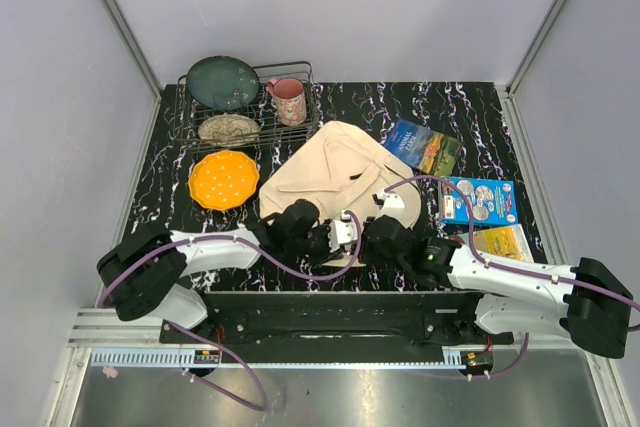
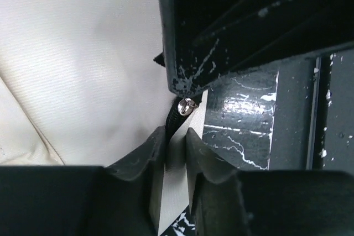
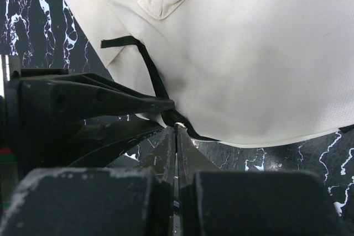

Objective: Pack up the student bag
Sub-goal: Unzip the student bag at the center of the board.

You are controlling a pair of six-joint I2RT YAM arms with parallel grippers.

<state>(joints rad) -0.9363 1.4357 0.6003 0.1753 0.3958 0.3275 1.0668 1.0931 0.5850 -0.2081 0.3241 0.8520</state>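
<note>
The cream canvas student bag (image 1: pixel 330 172) lies in the middle of the black marbled table. Both grippers meet at its near edge. My left gripper (image 1: pixel 348 231) is closing on a cream fabric strip of the bag (image 2: pixel 175 161) right beside the black zipper's end (image 2: pixel 172 120). My right gripper (image 1: pixel 372 231) comes in from the right. In the right wrist view it (image 3: pixel 176 132) is shut on the small silver zipper pull (image 3: pixel 180 126), with the bag's body (image 3: pixel 249 53) above it. The pull also shows in the left wrist view (image 2: pixel 187 105).
A wire rack (image 1: pixel 300 129) at the back left holds a green plate (image 1: pixel 222 82), a pink mug (image 1: pixel 290 100) and a speckled bowl (image 1: pixel 229 128). An orange plate (image 1: pixel 223 179) lies left of the bag. Three books (image 1: pixel 422 145) (image 1: pixel 478 200) (image 1: pixel 503 242) lie on the right.
</note>
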